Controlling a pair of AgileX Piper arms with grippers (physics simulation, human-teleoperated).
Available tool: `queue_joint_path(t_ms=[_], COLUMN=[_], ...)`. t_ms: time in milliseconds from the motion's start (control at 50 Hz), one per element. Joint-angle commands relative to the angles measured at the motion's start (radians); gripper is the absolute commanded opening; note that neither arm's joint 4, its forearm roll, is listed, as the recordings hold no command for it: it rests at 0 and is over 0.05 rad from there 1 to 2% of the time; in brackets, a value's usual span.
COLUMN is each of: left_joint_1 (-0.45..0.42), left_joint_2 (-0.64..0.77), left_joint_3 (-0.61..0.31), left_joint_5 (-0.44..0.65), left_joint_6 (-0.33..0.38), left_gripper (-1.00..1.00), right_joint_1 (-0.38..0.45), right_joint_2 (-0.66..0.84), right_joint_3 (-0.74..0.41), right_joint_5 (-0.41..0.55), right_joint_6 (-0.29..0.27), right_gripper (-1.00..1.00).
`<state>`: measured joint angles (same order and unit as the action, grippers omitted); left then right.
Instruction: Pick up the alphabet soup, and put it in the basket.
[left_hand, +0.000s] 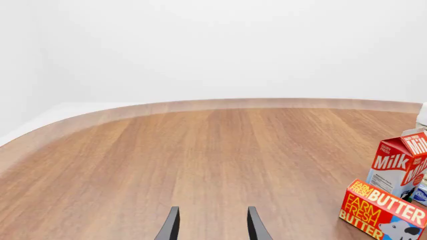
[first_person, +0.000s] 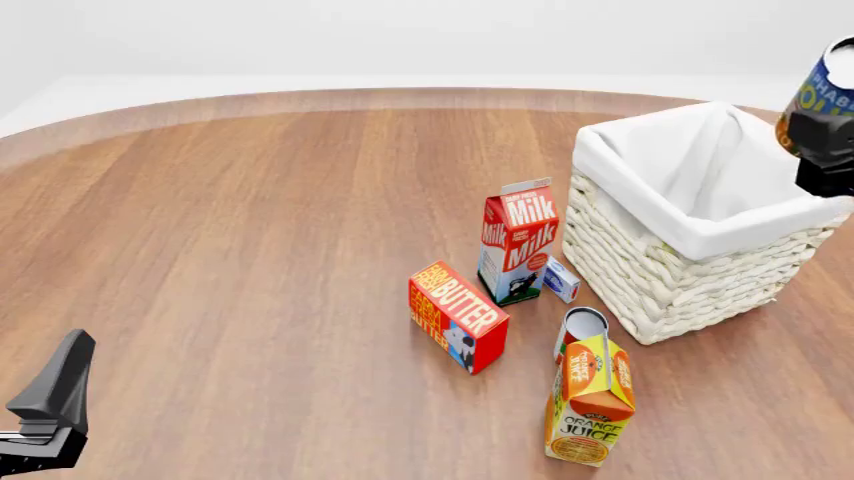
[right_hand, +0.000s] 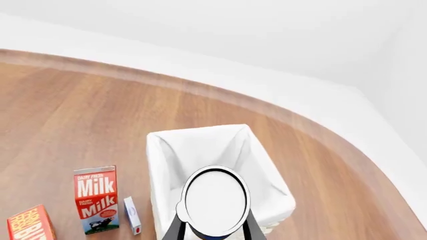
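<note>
Table (first_person: 267, 250) | right tool (right_hand: 213, 231) grips alphabet soup (right_hand: 215, 200) — above basket (right_hand: 167, 165)

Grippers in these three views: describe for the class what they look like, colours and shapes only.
The left gripper has two thin, dark grey to black, blade-like fingers tapering to tips; the front view shows its blocky dark body. The right gripper shows similar dark fingers. No cables or markings are visible.

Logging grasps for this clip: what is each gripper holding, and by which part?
The right gripper holds the alphabet soup by its sides, above the basket. The left gripper is open, holding nothing.
</note>
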<state>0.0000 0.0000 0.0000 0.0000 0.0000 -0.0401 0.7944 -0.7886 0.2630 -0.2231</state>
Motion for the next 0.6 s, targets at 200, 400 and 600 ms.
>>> queue_joint_path(t_ms=[200,400,600], left_joint_1=[0.000,0.000,0.000], left_joint_2=[0.000,0.000,0.000], left_joint_3=[0.000,0.000,0.000], left_joint_5=[0.000,0.000,0.000], left_joint_6=[0.000,0.000,0.000], left_gripper=[1.00,1.00,1.00], right_joint_1=[0.026,0.032,0.035], right_joint_2=[0.093,0.159,0.208], right_joint_3=[-0.115,-0.181,-0.196], right_joint_5=[0.037,0.047,0.025], right_joint_6=[0.018,0.028,0.035], right_gripper=[-1.00,-1.00,-1.00])
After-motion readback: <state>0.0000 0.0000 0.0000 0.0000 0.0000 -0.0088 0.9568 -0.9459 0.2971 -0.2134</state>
